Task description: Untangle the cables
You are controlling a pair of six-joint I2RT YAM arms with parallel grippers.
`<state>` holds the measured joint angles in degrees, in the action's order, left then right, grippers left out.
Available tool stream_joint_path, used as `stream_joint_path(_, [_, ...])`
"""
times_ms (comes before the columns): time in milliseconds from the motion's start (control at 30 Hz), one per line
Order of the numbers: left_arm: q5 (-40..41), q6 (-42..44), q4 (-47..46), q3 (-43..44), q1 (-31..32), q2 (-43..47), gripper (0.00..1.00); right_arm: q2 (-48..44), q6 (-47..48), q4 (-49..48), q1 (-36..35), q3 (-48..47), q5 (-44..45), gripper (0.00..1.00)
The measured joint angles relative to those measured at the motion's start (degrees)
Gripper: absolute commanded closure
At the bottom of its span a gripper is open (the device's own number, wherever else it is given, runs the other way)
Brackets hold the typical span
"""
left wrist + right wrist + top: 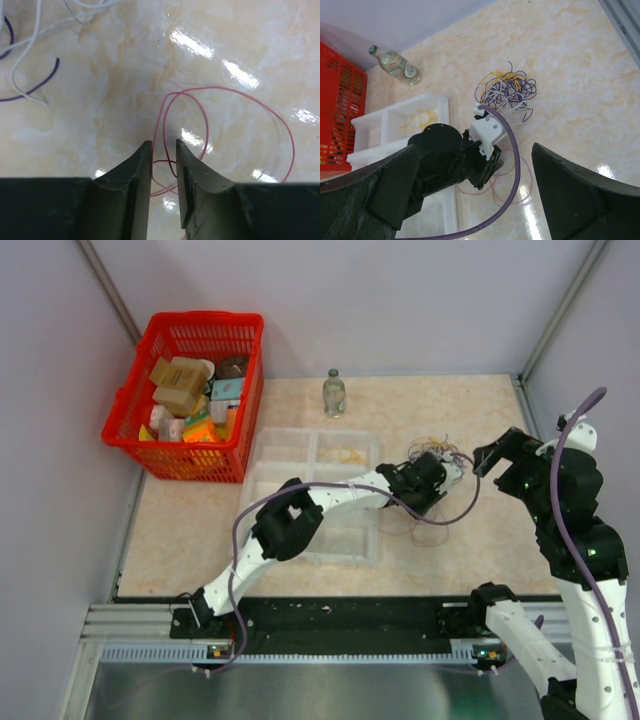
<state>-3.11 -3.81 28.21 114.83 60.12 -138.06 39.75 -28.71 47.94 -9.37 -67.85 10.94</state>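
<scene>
The cables (440, 452) lie as a loose bunch on the table (420, 400), right of the middle. They are mostly purple strands with white and yellow ones mixed in. The bunch sits just right of the white tray (315, 490) and well apart from the red basket (185, 390) at the far left. A bottle (333, 393) stands at the far edge.

A pink wire (208, 125) lies in loops flat on the table, on the near side of the bunch. The left fingers (146, 152) are low over these loops with only a narrow gap between them. One pink strand runs through that gap. The gap is wider than the strand, so the strand is not pinched. In the left wrist view, white and purple strands of the bunch show further off at the upper left, apart from the fingers.

The right fingers (487, 455) are spread wide and hold nothing. They are held high above the table, well away from the bunch.
</scene>
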Motion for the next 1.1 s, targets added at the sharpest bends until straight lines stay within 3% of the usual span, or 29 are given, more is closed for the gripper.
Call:
stream_joint_path(33, [0.1,-0.2,-0.8,-1.0,0.1,0.5,0.94,0.0,0.0,0.0,0.0,0.0,-0.1,0.05])
stream_joint_path(67, [0.2,-0.6,-1.2,-1.9,0.2,1.0,1.00,0.0,0.0,0.0,0.0,0.0,-0.1,0.05])
stream_joint_path(467, [-0.8,-3.5,-5.6,-13.6,0.7,12.7,1.00,-1.6,-0.4,-0.5,0.0,1.5,-0.5,0.06])
stream_joint_path(833, [-6.6,-9.4,-13.8,-27.6,-0.3,37.9,1.00,-2.1,-0.3,-1.2,0.0,2.7,-1.3,0.07])
stream_joint_path(1100, [-10.8,-14.5,-16.1,-37.2,-5.9,54.9,1.00,3.5,-0.2,-1.7,0.0,2.7,-7.0,0.07])
